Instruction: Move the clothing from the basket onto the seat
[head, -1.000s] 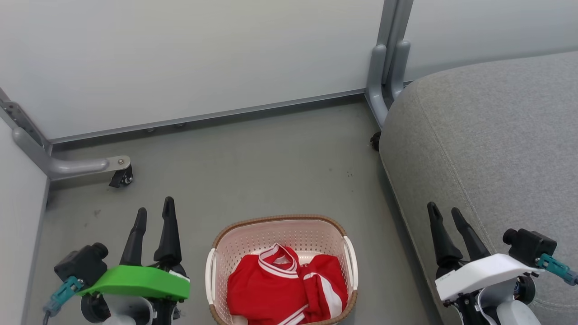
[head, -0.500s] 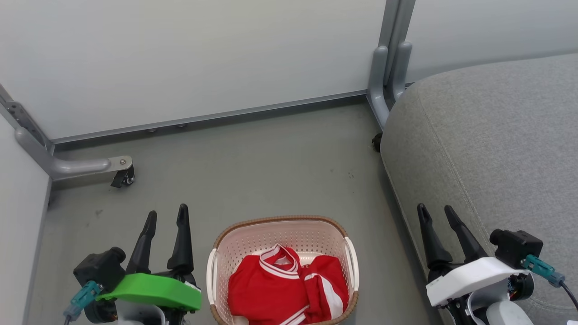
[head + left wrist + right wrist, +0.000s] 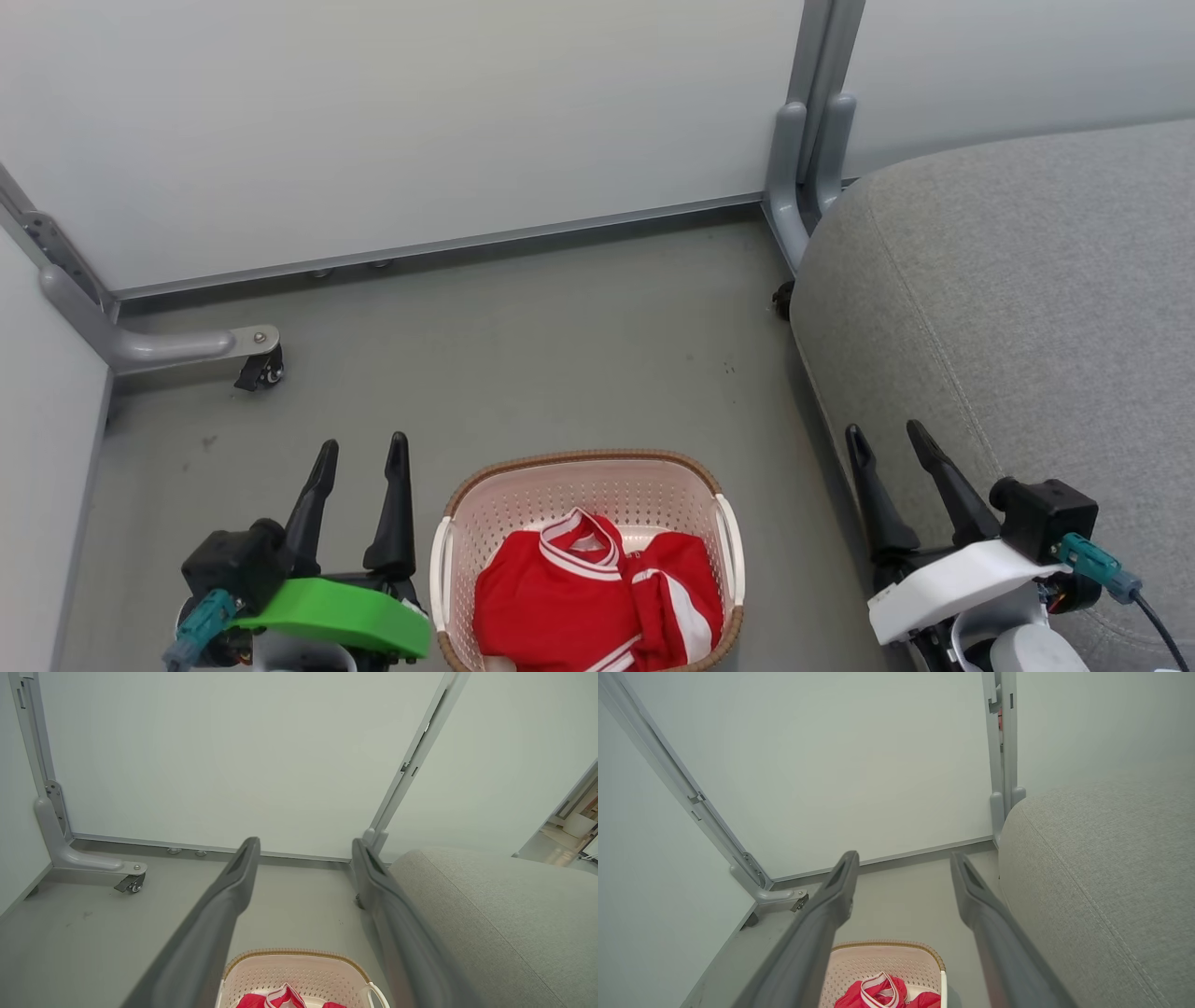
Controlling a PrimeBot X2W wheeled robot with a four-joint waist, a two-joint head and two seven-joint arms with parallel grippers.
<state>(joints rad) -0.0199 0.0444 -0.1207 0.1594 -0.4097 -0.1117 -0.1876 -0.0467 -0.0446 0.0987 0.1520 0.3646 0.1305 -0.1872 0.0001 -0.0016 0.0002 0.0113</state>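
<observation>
Red fabric with white stripes lies in the near part of my one basket. The clothing (image 3: 597, 597) reads to me as two garments: the left one has a striped collar, the right one a broad white band. The basket (image 3: 579, 459) stands on the grey floor (image 3: 523, 345), near me and centred, with two white handles (image 3: 439, 560), one per side.

I have two grippers up. My left gripper (image 3: 364, 442) hovers just left of the basket, its two fingers (image 3: 394, 504) spread wide with nothing between them. My right gripper (image 3: 883, 429) hovers to the right of the basket, at the left edge of the single grey seat (image 3: 1027, 308), its fingers likewise wide apart and empty.

Farther off I count two casters (image 3: 261, 371), one far left and one by the seat's far corner.
</observation>
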